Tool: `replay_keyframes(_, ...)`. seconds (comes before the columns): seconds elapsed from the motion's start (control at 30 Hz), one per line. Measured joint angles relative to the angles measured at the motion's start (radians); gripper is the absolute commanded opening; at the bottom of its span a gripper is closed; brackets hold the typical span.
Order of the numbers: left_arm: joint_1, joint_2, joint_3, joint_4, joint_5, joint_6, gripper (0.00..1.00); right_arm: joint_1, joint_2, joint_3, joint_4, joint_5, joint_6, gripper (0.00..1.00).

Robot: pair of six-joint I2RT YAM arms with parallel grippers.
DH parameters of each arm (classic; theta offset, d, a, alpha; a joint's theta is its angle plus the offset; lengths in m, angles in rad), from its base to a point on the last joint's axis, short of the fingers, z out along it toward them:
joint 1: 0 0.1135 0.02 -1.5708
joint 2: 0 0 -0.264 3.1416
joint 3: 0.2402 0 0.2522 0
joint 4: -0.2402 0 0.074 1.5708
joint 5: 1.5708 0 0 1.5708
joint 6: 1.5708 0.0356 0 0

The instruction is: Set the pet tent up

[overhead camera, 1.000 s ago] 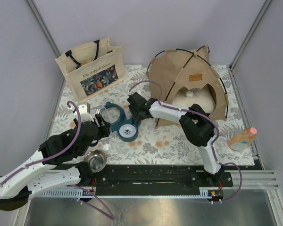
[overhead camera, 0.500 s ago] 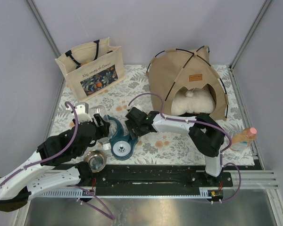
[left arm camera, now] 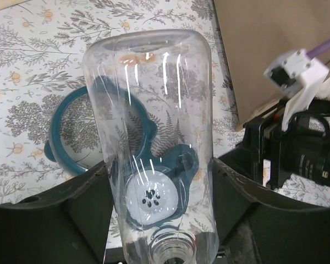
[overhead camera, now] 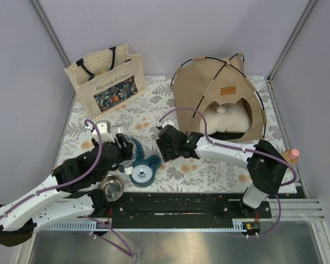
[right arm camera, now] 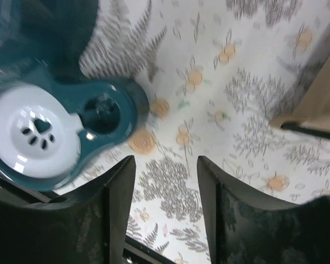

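Note:
The tan pet tent (overhead camera: pixel 220 91) stands upright at the back right with black poles arched over it, and a cream pillow (overhead camera: pixel 229 119) lies in its doorway. A corner of the tent (right arm camera: pixel 324 104) shows in the right wrist view. My left gripper (left arm camera: pixel 159 184) is shut on a clear plastic bottle (left arm camera: pixel 154 126), held just above a teal holder (overhead camera: pixel 142 166) with a white paw-print disc (right arm camera: pixel 33 132). My right gripper (right arm camera: pixel 165 170) hangs open over the floral mat, right of the holder and touching nothing. From above, the left gripper (overhead camera: pixel 120 144) and right gripper (overhead camera: pixel 166 144) flank the holder.
A beige tote bag (overhead camera: pixel 107 80) with a floral print stands at the back left. A steel bowl (overhead camera: pixel 112 187) sits near the front edge by the left arm. An orange bottle (overhead camera: pixel 286 160) stands at the mat's right edge. Grey walls close in both sides.
The teal holder has slid toward the near edge. My right gripper has drawn back rightward off it, jaws empty. The left gripper with the bottle has shifted slightly right.

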Motion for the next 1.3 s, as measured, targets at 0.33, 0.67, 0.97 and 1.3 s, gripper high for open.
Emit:
replay_keyframes(0.33, 0.001, 0.035, -0.245, 0.423, 0.032, 0.147, 0.65, 0.024, -0.099, -0.203, 0.019, -0.059, 0.031, 0.49)
replay_keyframes(0.67, 0.001, 0.196, -0.442, 1.011, 0.041, 0.394, 0.63, 0.026, -0.321, -0.278, 0.036, -0.111, 0.055, 0.67)
replay_keyframes(0.97, 0.001, 0.065, -0.442, 1.080, 0.171, 0.504, 0.62, 0.026, -0.543, -0.290, 0.034, -0.189, 0.022, 0.82)
replay_keyframes(1.3, 0.002, -0.118, -0.364, 0.844, 0.521, 0.528, 0.60, 0.026, -0.803, -0.088, -0.020, -0.229, -0.009, 1.00)
